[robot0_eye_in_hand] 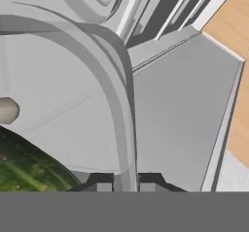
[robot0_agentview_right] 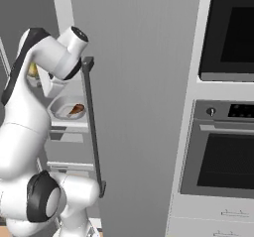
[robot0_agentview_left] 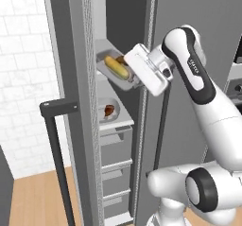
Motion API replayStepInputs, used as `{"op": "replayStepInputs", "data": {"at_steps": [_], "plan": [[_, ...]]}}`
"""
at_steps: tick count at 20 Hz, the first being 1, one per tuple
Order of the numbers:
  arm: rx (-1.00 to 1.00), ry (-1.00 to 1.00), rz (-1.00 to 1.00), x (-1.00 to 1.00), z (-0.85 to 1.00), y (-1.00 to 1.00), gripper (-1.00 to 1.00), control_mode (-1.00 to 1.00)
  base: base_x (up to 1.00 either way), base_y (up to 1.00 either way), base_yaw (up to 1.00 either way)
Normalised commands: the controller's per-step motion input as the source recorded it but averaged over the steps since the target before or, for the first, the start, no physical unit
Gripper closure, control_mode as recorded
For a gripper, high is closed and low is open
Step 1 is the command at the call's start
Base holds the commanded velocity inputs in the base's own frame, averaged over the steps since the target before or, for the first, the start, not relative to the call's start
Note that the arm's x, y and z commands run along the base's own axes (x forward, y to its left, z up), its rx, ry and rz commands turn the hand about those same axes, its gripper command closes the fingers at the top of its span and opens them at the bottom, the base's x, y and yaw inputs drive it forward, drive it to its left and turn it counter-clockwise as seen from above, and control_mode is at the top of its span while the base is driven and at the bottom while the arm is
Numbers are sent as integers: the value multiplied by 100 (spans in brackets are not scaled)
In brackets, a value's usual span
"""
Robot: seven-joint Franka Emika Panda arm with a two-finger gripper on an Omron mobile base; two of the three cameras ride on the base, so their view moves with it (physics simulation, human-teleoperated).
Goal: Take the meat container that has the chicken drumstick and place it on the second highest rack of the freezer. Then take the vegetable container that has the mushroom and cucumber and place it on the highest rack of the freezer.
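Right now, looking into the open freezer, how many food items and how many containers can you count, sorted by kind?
Containers: 2, the vegetable container tilted in the gripper and the meat container on the lower shelf.
Yellow-green cucumber: 1
Brown mushroom: 1
Chicken drumstick: 1
Total: 5 things, 3 foods and 2 containers.

Vegetable container [robot0_agentview_left: 115, 68], grey, tilted steeply at centre frame inside open freezer [robot0_agentview_left: 124, 126], carrying yellow-green cucumber [robot0_agentview_left: 116, 66] with mushroom [robot0_agentview_left: 121, 59] behind. Meat container [robot0_agentview_left: 109, 109] with chicken drumstick [robot0_agentview_left: 109, 110] lay flat on shelf below.
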Motion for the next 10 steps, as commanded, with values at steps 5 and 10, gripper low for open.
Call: {"op": "replayStepInputs", "data": {"at_steps": [5, 10], "plan": [[-17, -1, -4, 32, 0, 37, 100, -100, 0, 0, 0], [-4, 10, -13, 88, 0, 16, 100, -100, 0, 0, 0]]}}
